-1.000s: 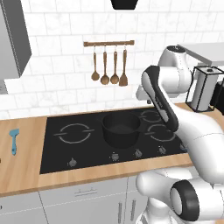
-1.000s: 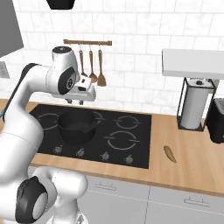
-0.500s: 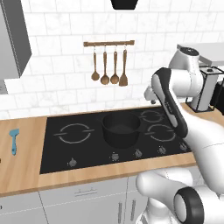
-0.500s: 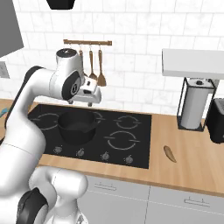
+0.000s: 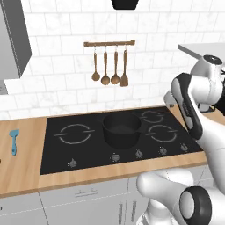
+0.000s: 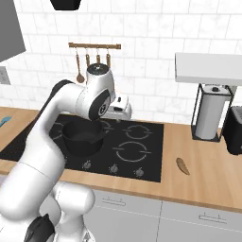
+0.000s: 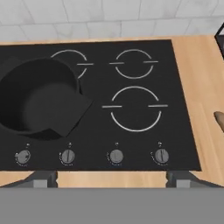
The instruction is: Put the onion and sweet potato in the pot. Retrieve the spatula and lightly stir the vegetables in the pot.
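So the gripper (image 7: 111, 178) is wide open with nothing in it. In the hand view the two tips sit at the bottom corners with only the counter's bare wooden front edge between them. In the right base view it hangs above the hob at centre-left of the frame, just right of the pot (image 6: 84, 137).

The pot sits left of centre in the hand view, and its inside reads as plain dark. I honestly can't tell if the onion is in there.

The sweet potato (image 6: 182, 166) is the reddish-brown sliver lying on the counter (image 6: 208, 175), right of the hob and lower right of centre in that view. It also pokes in at the right edge of the hand view.

My read is that the sweet potato is the next pick. Tips:
- It's long and thin, so turn the wrist to close across the narrow width, not end to end.
- Come straight down with the jaws this wide, one finger on each side.
- It lies flat on the wood, so get low or it'll roll away.
- Lift well above the pot's rim before releasing.

The spatula (image 5: 14, 141) waits at the far left of the left base view, well apart from everything.
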{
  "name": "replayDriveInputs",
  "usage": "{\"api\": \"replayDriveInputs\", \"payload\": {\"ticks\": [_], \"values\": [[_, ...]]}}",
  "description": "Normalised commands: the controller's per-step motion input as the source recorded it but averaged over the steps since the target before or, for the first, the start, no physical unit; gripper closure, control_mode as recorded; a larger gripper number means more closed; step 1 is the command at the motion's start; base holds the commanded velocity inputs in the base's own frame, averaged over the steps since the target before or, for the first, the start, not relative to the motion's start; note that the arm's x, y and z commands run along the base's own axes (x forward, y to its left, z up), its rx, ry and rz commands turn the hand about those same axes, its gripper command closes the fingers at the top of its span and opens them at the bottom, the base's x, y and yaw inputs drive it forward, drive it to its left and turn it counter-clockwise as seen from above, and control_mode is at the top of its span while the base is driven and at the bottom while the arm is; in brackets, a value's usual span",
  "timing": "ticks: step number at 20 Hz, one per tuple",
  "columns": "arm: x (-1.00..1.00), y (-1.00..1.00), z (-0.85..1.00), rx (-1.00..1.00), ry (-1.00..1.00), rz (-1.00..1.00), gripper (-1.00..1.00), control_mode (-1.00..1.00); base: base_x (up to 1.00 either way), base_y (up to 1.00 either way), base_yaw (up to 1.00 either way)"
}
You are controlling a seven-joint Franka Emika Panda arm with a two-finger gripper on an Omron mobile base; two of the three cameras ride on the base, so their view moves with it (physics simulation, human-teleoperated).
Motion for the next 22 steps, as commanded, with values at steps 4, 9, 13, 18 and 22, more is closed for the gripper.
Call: {"api": "replayDriveInputs", "payload": {"ticks": [4, 9, 13, 18, 22], "values": [[0.02, -0.77, -0.38, 0.00, 0.10, -0.04, -1.00, -1.00, 0.00, 0.00, 0.00], [0.00, -0.74, -0.42, 0.00, 0.11, -0.03, -1.00, -1.00, 0.00, 0.00, 0.00], [0.00, -0.67, -0.53, 0.00, 0.13, -0.03, -1.00, -1.00, 0.00, 0.00, 0.00], [0.03, -0.57, -0.53, 0.00, 0.14, -0.03, -1.00, -1.00, 0.00, 0.00, 0.00], [0.13, -0.62, -0.49, 0.00, 0.18, -0.02, -1.00, -1.00, 0.00, 0.00, 0.00]]}}
